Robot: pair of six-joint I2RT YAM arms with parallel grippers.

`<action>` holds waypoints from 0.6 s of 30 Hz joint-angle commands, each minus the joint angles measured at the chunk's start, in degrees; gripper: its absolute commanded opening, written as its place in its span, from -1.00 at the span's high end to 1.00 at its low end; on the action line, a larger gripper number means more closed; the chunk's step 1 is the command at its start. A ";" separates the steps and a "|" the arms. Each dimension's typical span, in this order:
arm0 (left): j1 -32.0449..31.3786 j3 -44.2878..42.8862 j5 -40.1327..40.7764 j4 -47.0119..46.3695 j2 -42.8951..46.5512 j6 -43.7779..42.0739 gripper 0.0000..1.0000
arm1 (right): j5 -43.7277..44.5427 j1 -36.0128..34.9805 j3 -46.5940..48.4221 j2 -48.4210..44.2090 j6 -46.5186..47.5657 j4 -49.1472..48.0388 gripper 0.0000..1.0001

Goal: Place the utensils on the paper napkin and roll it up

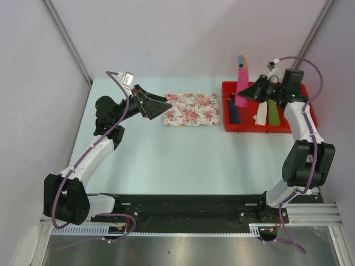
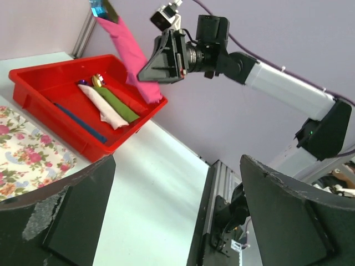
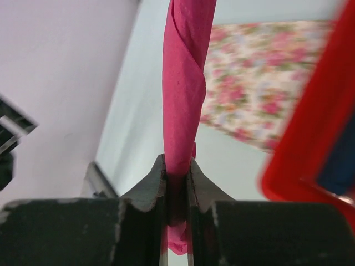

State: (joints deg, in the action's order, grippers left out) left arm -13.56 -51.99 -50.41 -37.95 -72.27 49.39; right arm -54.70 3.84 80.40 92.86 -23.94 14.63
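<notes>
Right gripper (image 3: 177,166) clamped on lower end of paper napkin (image 1: 242,82), which is rolled tight. Long axis near upright, tips of utensils (image 1: 242,60) protruding from top. Roll hangs over left part of red bin (image 1: 255,131), beside rolled bundles (image 1: 267,113).

Left gripper (image 1: 166,103) has jaws spread and empty, at left edge of floral tray (image 1: 191,109), well apart from roll.

Judgement: set-down falls to right arm. Room below is narrow, and bin rim and neighbouring bundles are snag risks.

The paper napkin (image 1: 242,84), a tight magenta roll, stands nearly upright over the red bin's (image 1: 249,129) left end (lower end pinched by the right gripper (image 3: 177,180)), the utensils' (image 1: 242,60) teal-and-gold tips protruding on top.
</notes>
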 commanded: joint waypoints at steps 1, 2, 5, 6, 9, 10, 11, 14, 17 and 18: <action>0.29 -2.33 -1.35 2.18 0.73 -3.85 -0.97 | 3.10 7.83 3.18 3.98 11.63 7.16 1.00; 0.20 -2.33 -1.53 2.36 0.64 -3.95 -0.98 | 3.45 8.72 3.62 5.48 12.42 7.51 1.00; 0.29 -2.85 -2.06 4.20 -0.33 -5.26 -0.99 | 4.60 11.10 6.25 10.93 16.20 8.91 1.00; 0.29 -2.94 -2.23 4.81 -0.41 -5.70 -0.99 | 5.38 11.19 7.13 13.46 17.60 9.70 1.00; 0.29 -3.12 -2.23 6.57 -0.85 -6.84 -0.99 | 5.74 11.54 9.07 16.73 20.60 10.68 1.00; 0.29 -3.38 -2.23 7.80 -1.20 -7.72 -0.99 | 5.65 11.54 9.42 18.65 20.78 10.59 1.00; 0.29 -3.47 -2.32 8.24 -1.38 -8.16 -0.99 | 5.22 11.37 10.03 19.72 20.69 9.81 1.00; 0.29 -4.17 -2.41 10.00 -2.69 -9.48 -1.00 | 5.04 11.11 12.22 23.59 21.31 9.89 1.00; 0.29 -4.96 -2.58 10.53 -4.19 -9.66 -0.99 | 4.60 11.28 13.90 26.93 21.83 10.24 1.00; 0.29 -5.31 -2.59 10.53 -4.63 -9.75 -0.99 | 4.51 11.11 14.95 27.89 22.18 10.41 1.00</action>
State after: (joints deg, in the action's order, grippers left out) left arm -13.56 -54.00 -51.77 -28.49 -75.13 42.11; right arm -48.29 15.31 90.04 118.67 -4.58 26.06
